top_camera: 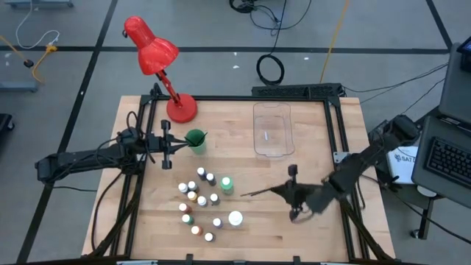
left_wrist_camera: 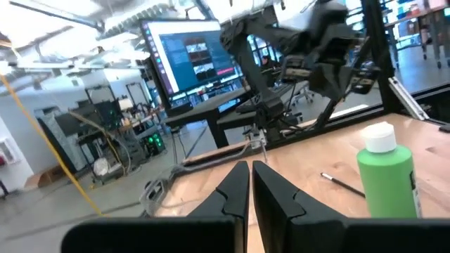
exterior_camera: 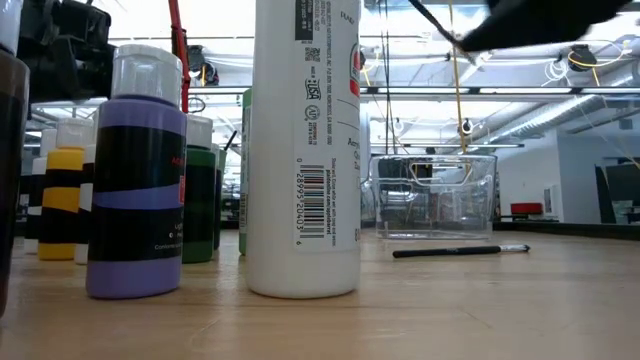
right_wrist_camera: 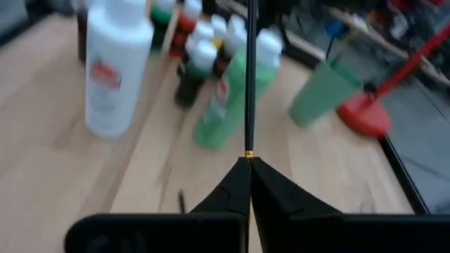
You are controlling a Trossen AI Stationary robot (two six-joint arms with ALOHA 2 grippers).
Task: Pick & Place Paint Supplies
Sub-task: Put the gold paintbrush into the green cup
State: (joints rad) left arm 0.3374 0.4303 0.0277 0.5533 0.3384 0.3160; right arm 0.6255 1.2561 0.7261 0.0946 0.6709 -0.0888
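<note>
Wooden boards make up the table top (top_camera: 147, 221), seen from above. The right gripper (top_camera: 288, 193) is near the white bottle (top_camera: 235, 218). Its fingers are pressed together on a thin dark paintbrush (top_camera: 259, 192) that points toward the green bottle (top_camera: 226, 183). The left gripper (top_camera: 179, 145) is just beside the green cup (top_camera: 196, 140), with its fingers pressed together and nothing in them. About a dozen tiny paint bottles (top_camera: 197, 201) stand close together beside the white bottle. A clear plastic bin (top_camera: 271, 129) sits farther back, and a red lamp (top_camera: 156, 60) stands near the cup. A paintbrush lies on the wood between the white bottle and the bin.

From table height, the white bottle (exterior_camera: 306, 150) stands tall and upright. Just beside it is a purple tiny bottle (exterior_camera: 136, 175), then a yellow one (exterior_camera: 60, 200). One paintbrush (exterior_camera: 460, 251) lies flat on the wood in front of the bin (exterior_camera: 434, 195).

Past the left arm's dark fingers (left_wrist_camera: 232, 197), which touch each other, the green bottle (left_wrist_camera: 385, 172) stands upright. A paintbrush (left_wrist_camera: 342, 183) lies on the wood near it.

Past the right arm's fingers (right_wrist_camera: 235, 186), the pinched paintbrush (right_wrist_camera: 250, 77) sticks straight out toward the green bottle (right_wrist_camera: 228, 98). The white bottle (right_wrist_camera: 116, 67) stands beside that, and the green cup (right_wrist_camera: 323, 95) is near the lamp's red base (right_wrist_camera: 365, 116).
</note>
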